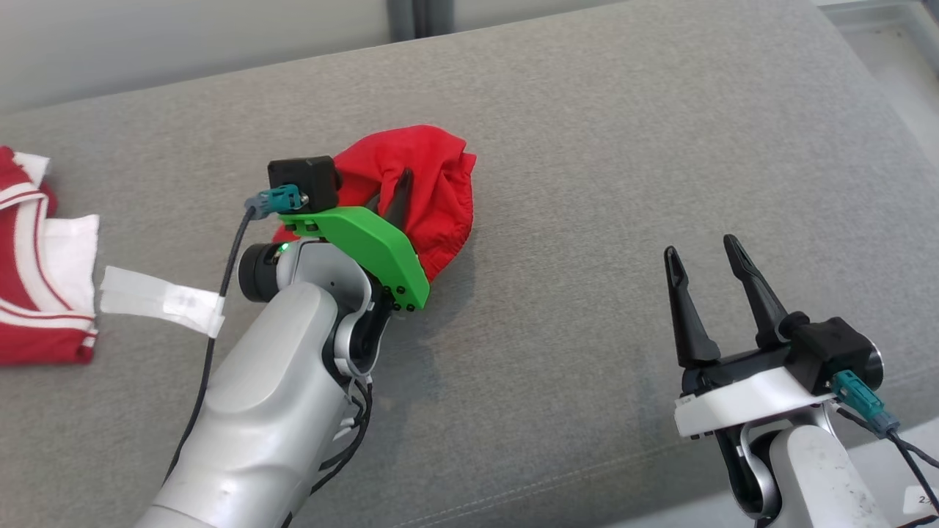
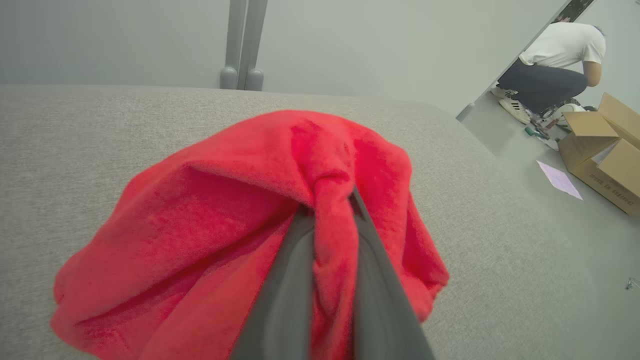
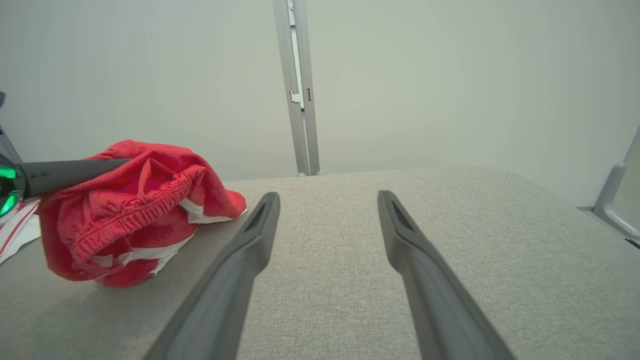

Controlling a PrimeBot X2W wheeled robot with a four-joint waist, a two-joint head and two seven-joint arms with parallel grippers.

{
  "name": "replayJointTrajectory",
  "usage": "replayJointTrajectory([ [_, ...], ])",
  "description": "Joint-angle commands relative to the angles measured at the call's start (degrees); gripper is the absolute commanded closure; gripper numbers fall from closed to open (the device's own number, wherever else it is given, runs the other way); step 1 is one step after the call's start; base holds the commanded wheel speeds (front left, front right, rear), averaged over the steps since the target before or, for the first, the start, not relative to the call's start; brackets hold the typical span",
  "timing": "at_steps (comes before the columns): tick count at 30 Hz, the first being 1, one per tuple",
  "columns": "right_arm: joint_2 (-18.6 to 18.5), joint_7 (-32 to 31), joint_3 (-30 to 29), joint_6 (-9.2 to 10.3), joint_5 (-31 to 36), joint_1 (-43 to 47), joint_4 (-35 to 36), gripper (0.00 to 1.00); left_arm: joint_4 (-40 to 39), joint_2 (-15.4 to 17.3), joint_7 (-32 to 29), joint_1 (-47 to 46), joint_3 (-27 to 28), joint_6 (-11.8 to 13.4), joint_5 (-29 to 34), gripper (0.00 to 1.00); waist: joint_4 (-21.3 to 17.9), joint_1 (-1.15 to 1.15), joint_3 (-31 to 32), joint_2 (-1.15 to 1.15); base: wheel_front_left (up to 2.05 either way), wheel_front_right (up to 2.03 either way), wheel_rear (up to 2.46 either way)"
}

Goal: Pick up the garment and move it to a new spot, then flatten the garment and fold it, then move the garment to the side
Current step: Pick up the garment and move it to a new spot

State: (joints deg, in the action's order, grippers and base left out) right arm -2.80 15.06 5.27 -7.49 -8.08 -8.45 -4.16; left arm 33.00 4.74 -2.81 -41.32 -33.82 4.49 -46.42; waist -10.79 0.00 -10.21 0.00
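Cloth w/ red & white stripes [image 1: 37,279] lies at the far left edge of the grey cushion [image 1: 587,147], partly cut off by the frame. Just right of it a white tape strip [image 1: 161,301] hangs from the left arm's cable. Next, over the cushion's left-centre, the left arm reaches fwd. The left gripper [image 1: 402,180] has its jaws pinched nearly closed on a ridge of the red garment [image 1: 433,169]; in the left wrist view the fabric is squeezed btwn both fingers. The garment is bunched in a heap near the cushion's middle, a bit toward its back edge. Its elastic waistband & white trim show in the right wrist view, and its lower folds appear to rest on the cushion. At the cushion's front right the right gripper [image 1: 702,247] hangs w/ jaws spread wide, holding nothing, fingers pointing toward the cushion's back. Beyond the cushion's far right corner a person [image 2: 555,65] crouches by a cardboard box [image 2: 607,150] on the floor.
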Motion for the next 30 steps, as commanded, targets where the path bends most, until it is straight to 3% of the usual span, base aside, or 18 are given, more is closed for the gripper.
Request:
replayJointTrajectory([
  [1,-0.14,0.24,0.42,0.00,-0.75,-0.39,0.23,0.00,2.12,-0.42,0.99,-1.34,-0.40,-0.55,0.14,1.00,-6.84,0.00,-3.01,0.00,0.00,0.00,0.00],
  [9,-0.14,0.23,2.11,0.00,-1.69,-0.33,0.64,0.00,12.21,-1.65,5.32,-6.08,-3.08,-1.62,-2.30,1.00,-12.60,0.00,-4.85,0.00,0.00,0.00,0.00],
  [12,-0.14,0.23,2.37,0.00,-1.84,-0.17,0.48,0.00,14.02,-1.72,7.49,-6.56,-5.34,-0.79,-4.17,0.43,-13.22,0.00,-4.74,0.00,0.00,0.00,0.00],
  [13,-0.15,0.23,2.37,0.00,-1.83,-0.07,0.40,0.00,14.27,-1.69,8.57,-6.56,-5.79,-0.46,-5.52,0.11,-13.23,0.00,-4.62,0.00,0.00,0.00,0.00],
  [14,-0.14,0.23,2.35,0.00,-1.76,0.01,0.29,0.00,14.39,-1.70,9.55,-6.53,-6.42,-0.39,-6.71,0.00,-13.12,0.00,-4.45,0.00,0.00,0.00,0.00],
  [18,-0.14,0.23,2.42,0.00,-1.54,0.24,0.03,0.00,12.97,-1.72,11.95,-6.55,-8.98,-0.41,-11.12,0.00,-12.27,0.00,-3.84,0.00,0.00,0.00,0.00],
  [24,-0.17,0.23,1.26,0.00,-0.79,0.89,-0.34,0.00,7.49,-1.71,14.20,-7.95,-18.56,-1.94,-16.68,0.00,-8.23,0.00,-2.29,0.00,0.00,0.00,0.00],
  [30,-0.19,0.24,-0.69,0.00,0.06,1.88,-0.44,0.00,7.94,-1.72,16.92,-7.90,-23.98,-2.01,-14.54,0.00,-2.54,0.00,-0.04,0.00,0.00,0.00,0.00],
])
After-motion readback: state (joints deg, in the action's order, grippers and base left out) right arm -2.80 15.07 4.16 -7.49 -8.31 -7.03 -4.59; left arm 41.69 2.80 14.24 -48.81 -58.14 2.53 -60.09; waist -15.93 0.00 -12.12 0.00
